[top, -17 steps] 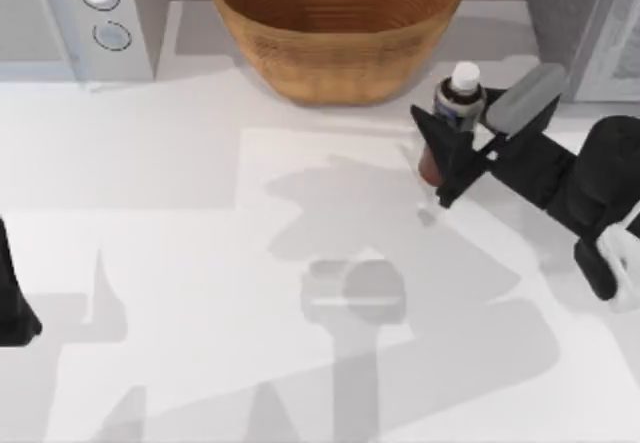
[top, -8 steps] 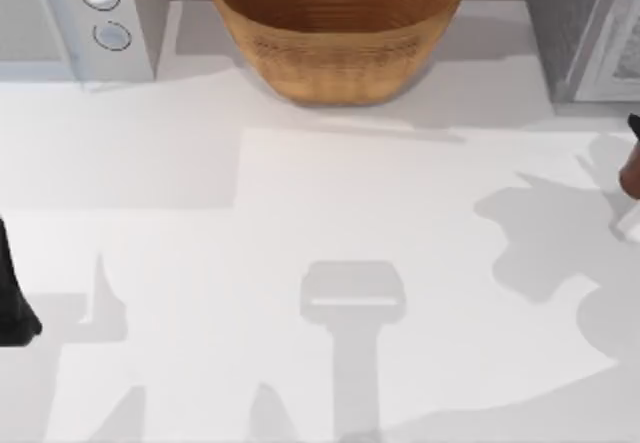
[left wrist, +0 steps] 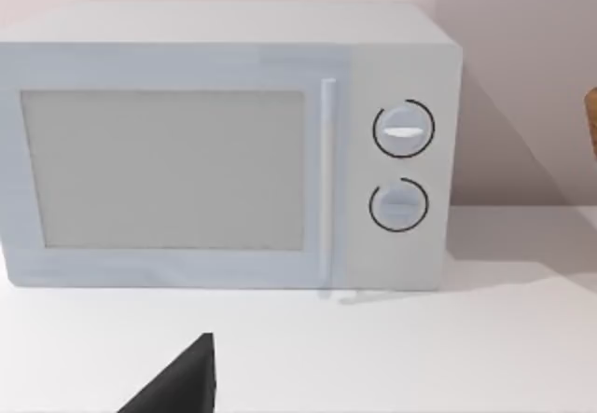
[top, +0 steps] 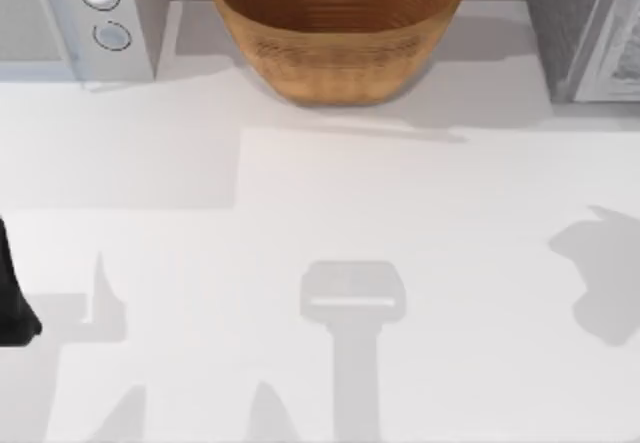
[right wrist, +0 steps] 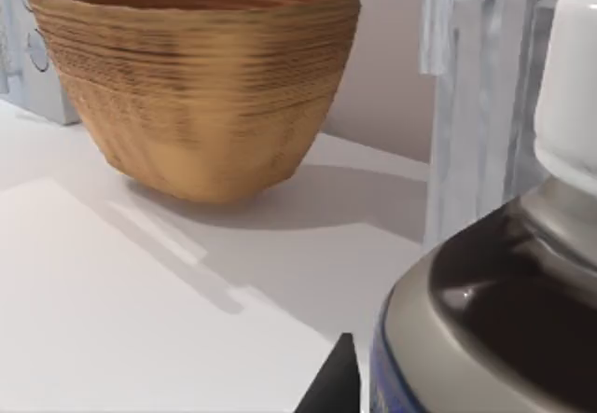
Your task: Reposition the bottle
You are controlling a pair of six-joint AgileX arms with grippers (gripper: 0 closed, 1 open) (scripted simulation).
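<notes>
The bottle [right wrist: 522,273] stands very close in the right wrist view, with its white cap [right wrist: 571,77], a dark shoulder and a grey label band. My right gripper [right wrist: 438,399] is shut on the bottle, and one dark fingertip [right wrist: 334,387] shows beside the label. In the top view its shadow [top: 600,273] lies on the table at the right edge. My left arm [top: 10,303] is parked at the left edge of the table.
A large wicker bowl [top: 338,28] stands at the back middle. A white microwave [top: 85,18] is at the back left, facing the left wrist camera [left wrist: 233,152]. A grey appliance [top: 590,33] stands at the back right.
My right arm, with the bottle in its gripper, has moved right from beside the bowl and out of the top view. Its shadow followed to the right edge. The left arm stayed still.
</notes>
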